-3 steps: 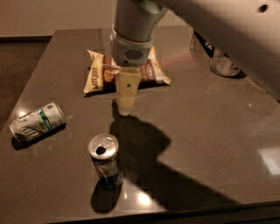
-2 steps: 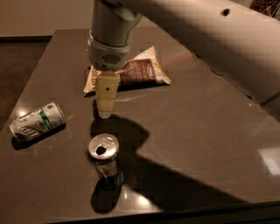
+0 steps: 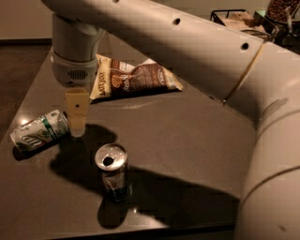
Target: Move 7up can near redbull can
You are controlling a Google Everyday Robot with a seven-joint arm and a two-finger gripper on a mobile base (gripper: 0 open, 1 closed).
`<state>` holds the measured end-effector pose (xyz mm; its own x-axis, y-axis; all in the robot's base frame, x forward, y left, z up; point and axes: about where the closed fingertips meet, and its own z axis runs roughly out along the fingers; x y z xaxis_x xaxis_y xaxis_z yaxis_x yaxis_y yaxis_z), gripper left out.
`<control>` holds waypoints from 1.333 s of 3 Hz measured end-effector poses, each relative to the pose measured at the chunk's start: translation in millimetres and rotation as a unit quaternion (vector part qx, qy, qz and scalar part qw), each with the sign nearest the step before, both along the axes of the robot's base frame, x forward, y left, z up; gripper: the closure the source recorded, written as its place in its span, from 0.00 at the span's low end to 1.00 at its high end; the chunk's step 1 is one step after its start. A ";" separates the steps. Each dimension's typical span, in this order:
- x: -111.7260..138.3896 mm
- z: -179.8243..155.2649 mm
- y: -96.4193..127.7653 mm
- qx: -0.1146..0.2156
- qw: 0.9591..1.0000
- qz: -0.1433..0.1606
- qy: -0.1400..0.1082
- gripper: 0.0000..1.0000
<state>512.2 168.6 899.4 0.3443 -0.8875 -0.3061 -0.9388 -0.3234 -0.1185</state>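
Note:
The 7up can (image 3: pixel 39 131), white with a green band, lies on its side near the left edge of the dark table (image 3: pixel 197 140). The redbull can (image 3: pixel 112 171) stands upright near the front edge, its silver top and open tab hole facing up. My gripper (image 3: pixel 77 125) hangs down from the big white arm (image 3: pixel 187 51). Its tip is just right of the 7up can's near end and behind and left of the redbull can. Whether it touches the 7up can does not show.
A brown and white snack bag (image 3: pixel 136 77) lies flat at the back middle of the table. A wire basket (image 3: pixel 229 16) and a jar (image 3: pixel 281 11) stand beyond the far right corner. The arm covers much of the right side.
The gripper has moved left and toward the front, from beside the snack bag to right next to the 7up can. Both cans have stayed where they were.

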 end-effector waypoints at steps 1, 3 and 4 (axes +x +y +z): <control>-12.9 -12.3 34.6 -0.004 0.999 0.033 0.008 0.00; -26.1 -36.4 64.7 -0.037 0.997 0.062 0.021 0.26; -27.4 -39.1 63.3 -0.043 0.997 0.061 0.025 0.49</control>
<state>484.8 232.0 860.3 0.4383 -0.8632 -0.2505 -0.8956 -0.4430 -0.0405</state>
